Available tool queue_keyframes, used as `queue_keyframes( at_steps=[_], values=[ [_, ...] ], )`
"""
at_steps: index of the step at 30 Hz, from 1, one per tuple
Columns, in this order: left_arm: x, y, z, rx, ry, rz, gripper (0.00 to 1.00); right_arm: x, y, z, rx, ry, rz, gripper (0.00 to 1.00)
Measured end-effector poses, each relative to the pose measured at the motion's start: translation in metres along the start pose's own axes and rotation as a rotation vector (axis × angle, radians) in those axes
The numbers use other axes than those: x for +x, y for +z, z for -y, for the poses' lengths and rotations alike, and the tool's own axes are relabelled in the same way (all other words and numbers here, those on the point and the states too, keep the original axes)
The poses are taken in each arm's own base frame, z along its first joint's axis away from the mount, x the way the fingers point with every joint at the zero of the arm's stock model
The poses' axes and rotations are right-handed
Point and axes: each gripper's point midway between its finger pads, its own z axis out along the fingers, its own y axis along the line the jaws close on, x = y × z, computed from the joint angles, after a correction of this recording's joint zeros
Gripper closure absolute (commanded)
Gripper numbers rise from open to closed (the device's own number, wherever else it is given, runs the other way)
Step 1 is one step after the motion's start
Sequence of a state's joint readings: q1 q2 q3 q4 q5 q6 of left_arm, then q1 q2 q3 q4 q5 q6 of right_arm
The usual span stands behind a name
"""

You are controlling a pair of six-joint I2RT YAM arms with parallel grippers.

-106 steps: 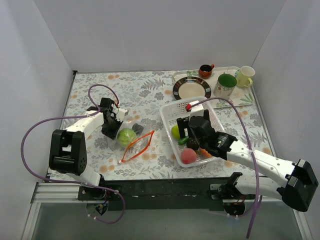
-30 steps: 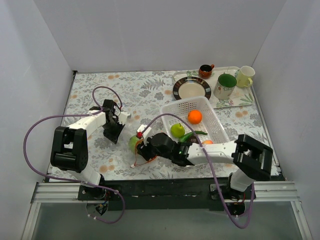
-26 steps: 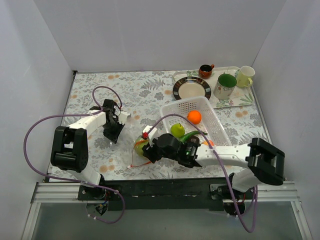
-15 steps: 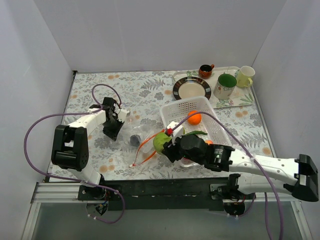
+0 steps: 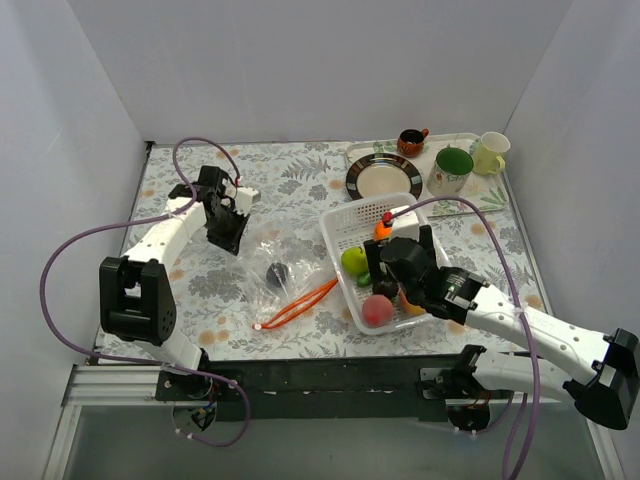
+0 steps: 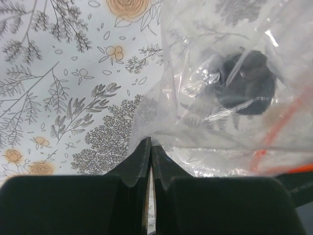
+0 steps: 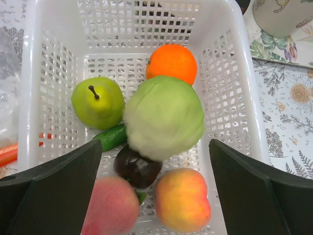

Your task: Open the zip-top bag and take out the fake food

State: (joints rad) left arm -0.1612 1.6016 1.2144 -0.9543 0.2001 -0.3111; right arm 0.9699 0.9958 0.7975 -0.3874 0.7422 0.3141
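Left hand is closed tight on a thin fold of the bag at its corner. The bag lies slack on the desk between the arms, zip strip trailing toward the basket. One dark piece sits deep inside it. Right hand hangs over the basket, fingers spread wide and gripping nothing. The green ball sits loose between them, clear of both. Cannot tell whether it is falling or already on the pile. Risk one: the basket is crowded with orange, pear and others, so the ball may land high, roll and hop the rim, or knock a neighbour out. Risk two: the left pinch holds only film. A pull from the other arm would likely slide the plastic free or drag the whole bag across the desk. Risk three: the mouth looks collapsed flat, so a reach inside may push the dark piece further in, or catch on a crease. The piece is small and dark under crinkled plastic, hard to judge and easy to miss.
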Motion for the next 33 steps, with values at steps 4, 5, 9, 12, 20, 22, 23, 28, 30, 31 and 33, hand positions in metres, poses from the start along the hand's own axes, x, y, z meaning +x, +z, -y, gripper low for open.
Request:
queue_keyframes(
  at_steps=[4,5,9,12,20,22,23,28,30,31,33],
  values=[
    [-0.018,-0.017,0.004,0.012,0.009,0.065,1.00,-0.002,-0.006,-0.010,-0.035,-0.032,0.007,0.02],
    [-0.016,-0.017,0.005,0.015,0.006,0.060,1.00,-0.006,-0.011,-0.019,-0.064,-0.048,0.024,0.02],
    [0.002,-0.006,0.009,0.032,-0.008,0.009,1.00,-0.017,-0.042,-0.076,-0.269,-0.114,0.111,0.02],
    [0.019,0.002,0.011,0.041,-0.019,-0.036,1.00,-0.015,-0.064,-0.117,-0.416,-0.169,0.159,0.14],
    [0.025,0.006,0.005,0.008,-0.013,-0.052,1.00,0.065,-0.051,-0.167,-0.561,-0.285,0.098,0.42],
    [0.029,0.009,0.004,-0.002,-0.011,-0.060,1.00,0.083,-0.043,-0.171,-0.564,-0.307,0.075,0.40],
    [0.031,0.010,0.003,-0.007,-0.011,-0.066,1.00,0.087,-0.040,-0.175,-0.568,-0.311,0.072,0.36],
    [0.039,0.017,0.000,-0.023,-0.008,-0.082,1.00,0.094,-0.027,-0.201,-0.592,-0.321,0.091,0.21],
    [0.040,0.020,-0.001,-0.027,-0.008,-0.085,1.00,0.100,-0.020,-0.210,-0.601,-0.334,0.081,0.21],
    [0.041,0.021,-0.001,-0.028,-0.009,-0.089,1.00,0.102,-0.014,-0.213,-0.598,-0.339,0.074,0.21],
    [0.042,0.025,-0.002,-0.030,-0.007,-0.091,1.00,0.107,-0.002,-0.220,-0.592,-0.347,0.060,0.20]
  ],
)
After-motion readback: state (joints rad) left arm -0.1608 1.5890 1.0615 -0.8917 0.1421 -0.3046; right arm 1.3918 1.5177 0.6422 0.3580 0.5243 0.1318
